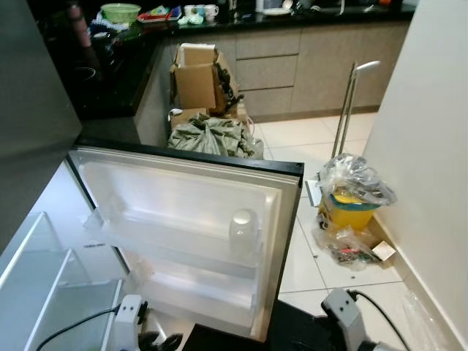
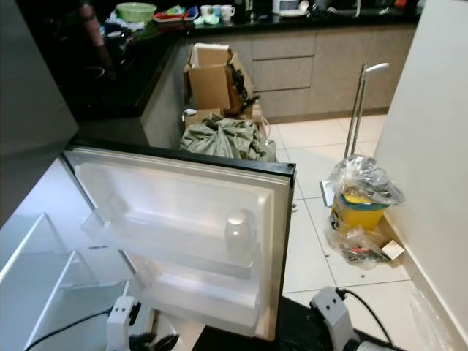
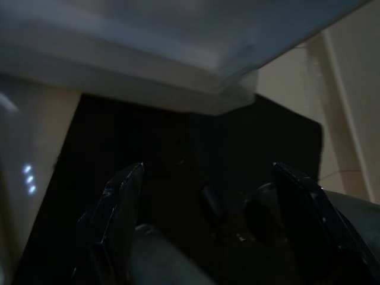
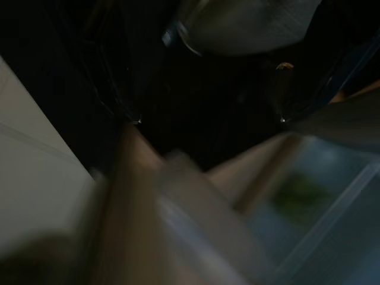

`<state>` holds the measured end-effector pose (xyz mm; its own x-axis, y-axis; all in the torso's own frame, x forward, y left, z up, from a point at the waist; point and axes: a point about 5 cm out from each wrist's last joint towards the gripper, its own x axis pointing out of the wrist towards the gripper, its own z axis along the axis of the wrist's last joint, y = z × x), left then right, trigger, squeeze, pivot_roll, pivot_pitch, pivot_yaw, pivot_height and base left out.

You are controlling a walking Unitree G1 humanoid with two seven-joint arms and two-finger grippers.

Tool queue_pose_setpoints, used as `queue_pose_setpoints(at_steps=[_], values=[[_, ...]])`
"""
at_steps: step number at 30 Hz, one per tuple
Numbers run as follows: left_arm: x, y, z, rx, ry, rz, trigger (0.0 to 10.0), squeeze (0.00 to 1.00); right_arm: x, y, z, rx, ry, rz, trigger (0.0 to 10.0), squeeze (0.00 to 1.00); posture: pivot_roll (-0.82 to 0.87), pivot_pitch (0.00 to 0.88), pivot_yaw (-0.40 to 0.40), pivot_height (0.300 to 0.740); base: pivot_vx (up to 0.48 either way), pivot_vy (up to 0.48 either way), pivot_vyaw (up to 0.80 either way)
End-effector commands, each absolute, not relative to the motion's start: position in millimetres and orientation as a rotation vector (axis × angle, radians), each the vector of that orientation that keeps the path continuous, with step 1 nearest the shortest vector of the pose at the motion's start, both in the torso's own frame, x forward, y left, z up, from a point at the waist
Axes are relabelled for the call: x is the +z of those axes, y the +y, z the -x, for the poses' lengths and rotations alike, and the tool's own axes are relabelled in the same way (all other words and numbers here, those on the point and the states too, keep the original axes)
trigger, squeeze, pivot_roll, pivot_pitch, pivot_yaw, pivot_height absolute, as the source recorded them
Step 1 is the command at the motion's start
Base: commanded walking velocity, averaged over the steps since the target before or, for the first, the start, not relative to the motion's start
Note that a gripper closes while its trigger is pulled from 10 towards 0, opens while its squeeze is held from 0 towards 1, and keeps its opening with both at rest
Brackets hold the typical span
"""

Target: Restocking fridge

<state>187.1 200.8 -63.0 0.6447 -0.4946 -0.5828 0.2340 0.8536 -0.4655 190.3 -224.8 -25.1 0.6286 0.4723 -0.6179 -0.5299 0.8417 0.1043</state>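
On fridge door [image 1: 186, 191] shelf: 1 whitish bottle [image 1: 243, 232], prob. upright.

White fridge door [image 1: 183, 197]; yellow bucket [image 1: 349, 213]; black countertop [image 1: 292, 16].

One open fridge door [image 1: 281, 191] with two door shelves, one translucent bottle [image 1: 243, 232] on the upper shelf. Two cardboard boxes [image 1: 199, 82] on the floor, one grey-green bag [image 1: 212, 137], one yellow bin [image 1: 349, 212] with one clear plastic bag over it. One green bowl [image 1: 121, 12], two white mugs [image 1: 202, 11] on the counter. Left gripper [image 3: 208, 196]: two black fingers [image 3: 119, 205], spread apart.
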Motion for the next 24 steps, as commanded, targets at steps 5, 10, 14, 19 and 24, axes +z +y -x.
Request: queue_pose_setpoints(at_steps=[5, 10, 14, 19, 24], values=[[-76, 203, -170, -0.300, 0.866, 0.376, 10.0, 0.00, -54, -233, -176, 0.358, 0.790, 0.104, 10.0, 0.00, -0.15, 0.005, 0.056, 0.740, 0.000, 0.000, 0.00], [-85, 208, -156, -0.164, 0.924, 0.372, 10.0, 0.00, -80, -230, -150, 0.205, 0.931, 0.064, 10.0, 0.00, -0.14, 0.003, 0.059, 0.740, 0.000, 0.000, 0.00], [-88, 210, -151, -0.094, 0.947, 0.335, 10.0, 0.00, -92, -227, -133, 0.120, 1.021, 0.059, 10.0, 0.00, -0.12, 0.001, 0.056, 0.740, 0.000, 0.000, 0.00], [-89, 210, -152, -0.051, 0.942, 0.339, 10.0, 0.00, -98, -222, -124, 0.085, 1.065, 0.041, 10.0, 0.00, -0.11, 0.000, 0.046, 0.740, 0.000, 0.000, 0.00], [-91, 204, -152, -0.056, 0.960, 0.314, 10.0, 0.00, -102, -217, -119, 0.117, 1.118, 0.104, 10.0, 0.00, -0.10, 0.000, 0.040, 0.740, 0.000, 0.000, 0.00]])
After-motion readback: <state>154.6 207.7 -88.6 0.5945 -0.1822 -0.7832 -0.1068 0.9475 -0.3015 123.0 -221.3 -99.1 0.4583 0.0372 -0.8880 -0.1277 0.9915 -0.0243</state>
